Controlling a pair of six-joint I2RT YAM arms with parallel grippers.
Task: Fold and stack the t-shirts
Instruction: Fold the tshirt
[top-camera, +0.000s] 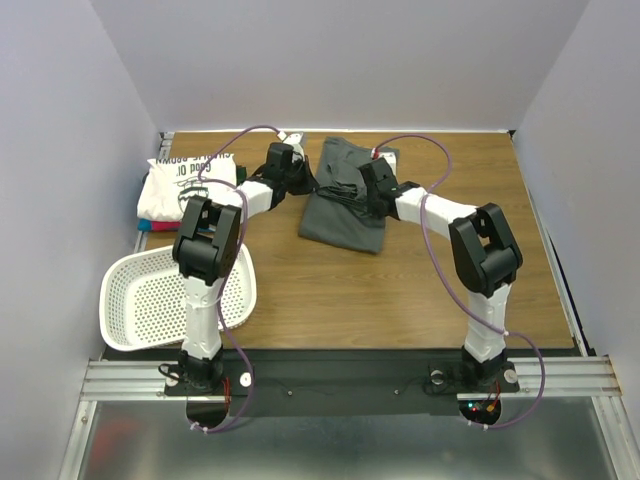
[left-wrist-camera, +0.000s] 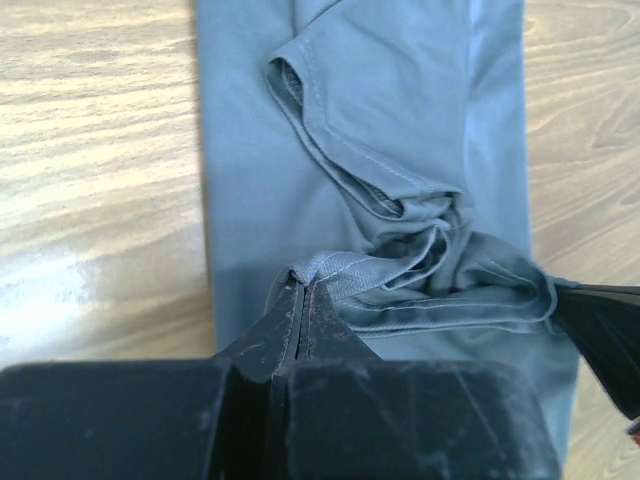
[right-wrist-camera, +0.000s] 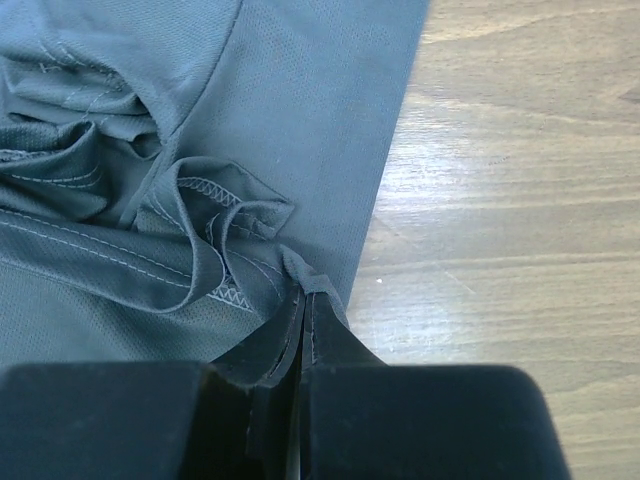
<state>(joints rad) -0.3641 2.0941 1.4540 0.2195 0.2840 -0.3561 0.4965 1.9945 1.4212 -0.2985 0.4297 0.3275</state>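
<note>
On woodgrain table (top-camera: 330, 290), left tool (left-wrist-camera: 303, 287) and right tool (right-wrist-camera: 302, 297) pinch bunched hems of the charcoal t-shirt (left-wrist-camera: 400, 90).

from above, my left arm (top-camera: 248, 196) and right arm (top-camera: 428, 208) cover parts of the grey t-shirt (top-camera: 345, 228); both wrist views crop it. under the white t-shirt (top-camera: 180, 190), the lower shirts (top-camera: 148, 222) show only thin edges.

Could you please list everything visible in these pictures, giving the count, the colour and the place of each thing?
grey t-shirt: one, dark charcoal, partly folded, far centre of table
stack of folded t-shirts: one, white printed shirt on top, red and teal edges below, far left
basket: one, white perforated, near left
table: one, brown wood
left gripper: one, black, shut on grey t-shirt
right gripper: one, black, shut on grey t-shirt
</note>
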